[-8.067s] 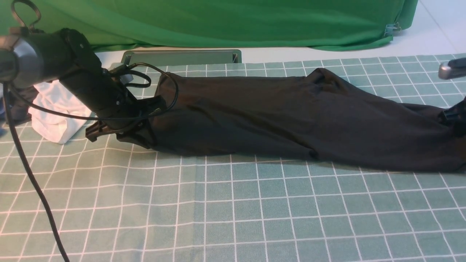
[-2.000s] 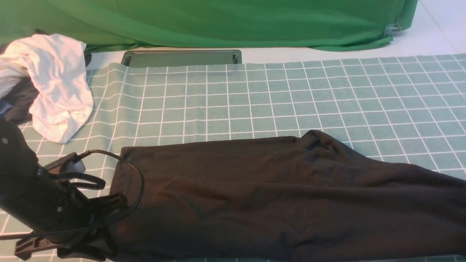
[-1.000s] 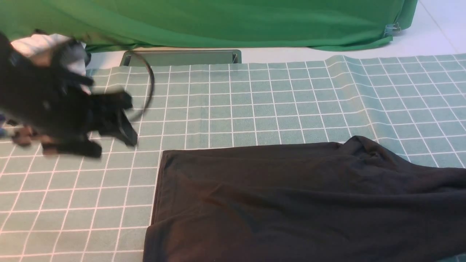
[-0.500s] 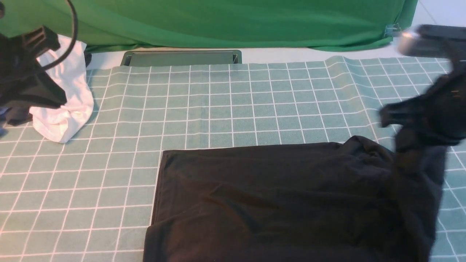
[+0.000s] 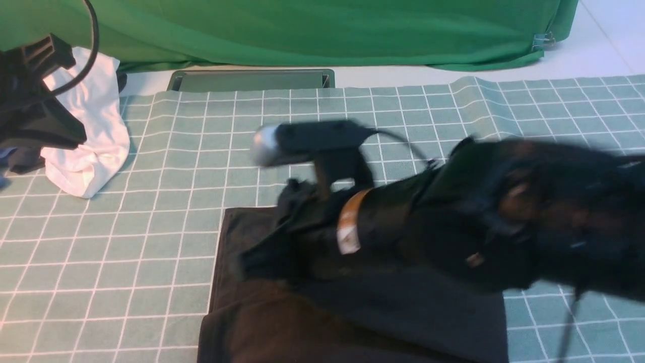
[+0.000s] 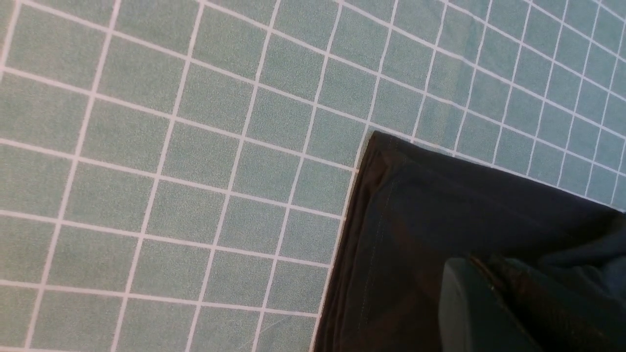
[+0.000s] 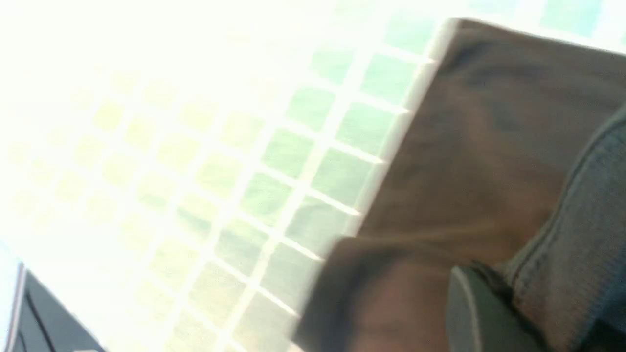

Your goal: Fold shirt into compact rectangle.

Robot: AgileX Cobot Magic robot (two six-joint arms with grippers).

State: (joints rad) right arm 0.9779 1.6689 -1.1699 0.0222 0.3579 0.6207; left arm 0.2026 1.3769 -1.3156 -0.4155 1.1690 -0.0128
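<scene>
The black shirt (image 5: 262, 322) lies on the checked tablecloth (image 5: 126, 262) near the front edge, its left corner flat (image 6: 430, 205). My right arm is blurred as it reaches across from the right. The right gripper (image 5: 288, 202) is shut on a bunch of the shirt's fabric and holds it above the shirt's left part. In the right wrist view, cloth is pinched at the right gripper (image 7: 494, 283) over the lying shirt (image 7: 479, 146). My left gripper (image 5: 60, 133) hangs raised at the far left, shut and empty, well clear of the shirt; in its wrist view the left gripper (image 6: 484, 278) shows closed.
A white garment (image 5: 93, 136) is heaped at the back left, just beside the left gripper. A big green cloth (image 5: 302, 30) covers the back. A grey tray (image 5: 252, 79) lies at the tablecloth's far edge. The tablecloth is rumpled at the back right (image 5: 471, 88).
The right arm has swept from the right edge to the middle, dragging the shirt's right end up and over toward the left. The left gripper let go, rose to the far left and shut.
</scene>
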